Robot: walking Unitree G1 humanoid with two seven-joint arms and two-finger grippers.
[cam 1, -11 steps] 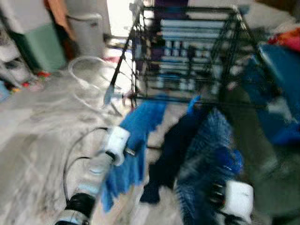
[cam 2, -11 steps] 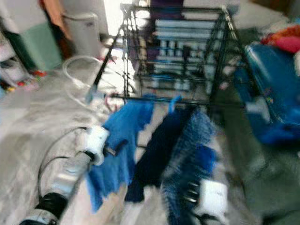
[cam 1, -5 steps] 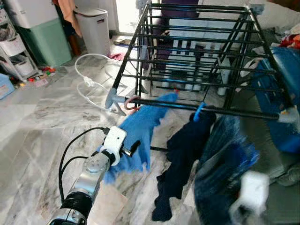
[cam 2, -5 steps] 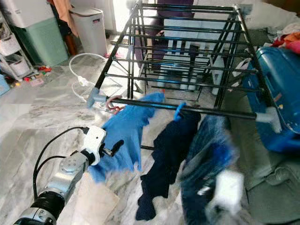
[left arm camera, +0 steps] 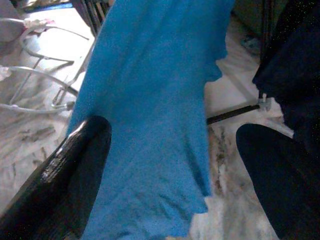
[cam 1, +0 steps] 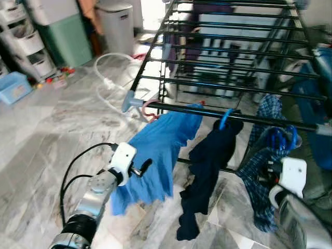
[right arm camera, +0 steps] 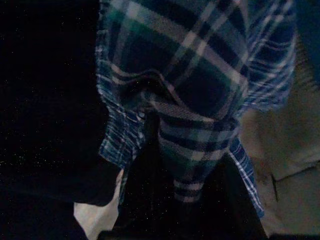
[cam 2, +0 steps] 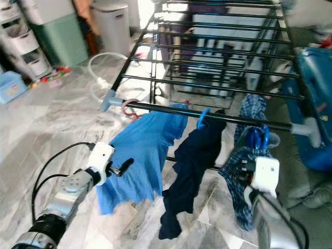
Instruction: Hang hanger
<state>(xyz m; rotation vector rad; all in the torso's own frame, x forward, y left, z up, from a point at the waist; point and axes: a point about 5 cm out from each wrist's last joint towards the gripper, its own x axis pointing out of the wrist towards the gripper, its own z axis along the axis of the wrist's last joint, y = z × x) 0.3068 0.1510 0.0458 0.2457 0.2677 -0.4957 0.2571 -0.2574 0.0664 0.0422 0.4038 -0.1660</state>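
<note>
Blue hanger [cam 2: 258, 138] carrying the plaid shirt [cam 2: 244, 171] is hanging upright below the drying rack's front bar [cam 2: 207, 115], hook pointing up. Right gripper [cam 2: 248, 168] is clamping the shirt beneath it. Left gripper [cam 1: 145, 166] is hovering spread beside the blue cloth [cam 1: 158, 155].

The left arm reaches forward and up toward the drying rack [cam 1: 218, 111], its left gripper [cam 1: 146, 166] below the front rail with fingers [left arm camera: 75, 170] spread apart. The right arm is raised nearer the rack's right end, the right gripper [cam 2: 249, 165] just below that rail, its black fingers buried in cloth.
</note>
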